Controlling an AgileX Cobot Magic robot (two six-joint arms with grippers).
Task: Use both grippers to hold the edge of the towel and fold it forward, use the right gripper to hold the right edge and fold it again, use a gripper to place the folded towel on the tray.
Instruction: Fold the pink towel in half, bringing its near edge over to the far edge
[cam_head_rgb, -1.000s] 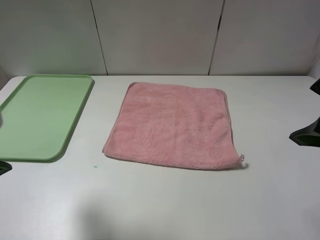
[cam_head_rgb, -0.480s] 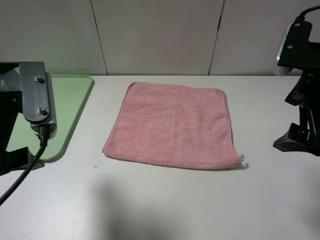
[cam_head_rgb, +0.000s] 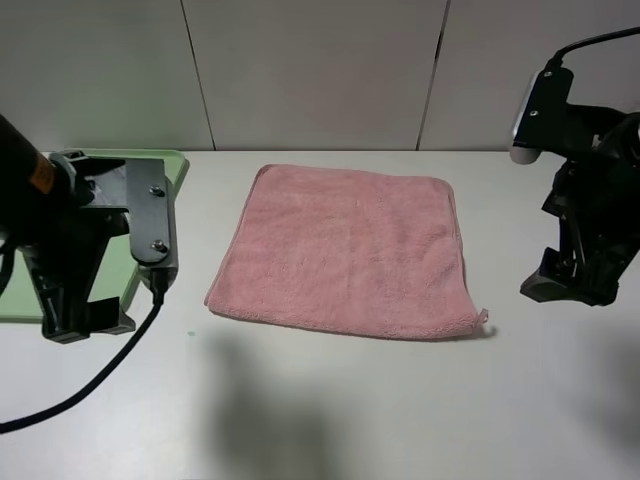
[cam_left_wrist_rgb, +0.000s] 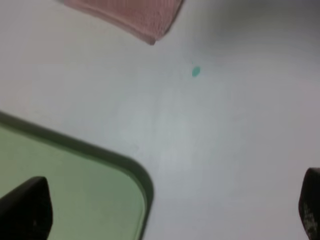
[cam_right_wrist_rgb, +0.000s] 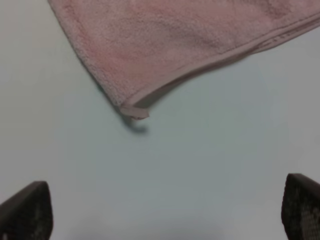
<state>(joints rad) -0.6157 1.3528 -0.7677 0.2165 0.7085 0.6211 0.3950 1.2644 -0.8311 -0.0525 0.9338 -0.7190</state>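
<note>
Two grippers hang over the table (cam_head_rgb: 330, 410), one at each side of the towel (cam_head_rgb: 345, 250), and neither touches it; the towel lies flat and unfolded in the middle of the table, pink and roughly square, with its near edge (cam_head_rgb: 335, 325) running slightly askew. You can see its corner loop (cam_right_wrist_rgb: 134, 112) sticking out at the near right corner and standing a little off the table. Your left gripper (cam_left_wrist_rgb: 167, 210) sits over the near right corner of the tray (cam_left_wrist_rgb: 75, 195); its fingers (cam_left_wrist_rgb: 25, 210) are spread wide, with only tray rim and bare table between them. The tray is light green and lies at the left of the table, well apart from the towel; the left arm hides much of it in the high view. A small green speck (cam_left_wrist_rgb: 195, 71) marks the table between the tray's corner and the towel's near left corner. Your right gripper (cam_right_wrist_rgb: 162, 212) hangs over bare table to the right of the towel, near the corner with the loop; its fingers (cam_right_wrist_rgb: 25, 212) likewise stand wide apart and hold nothing. Height above the table is hard to judge from these views; both grippers look to be clear of it.
</note>
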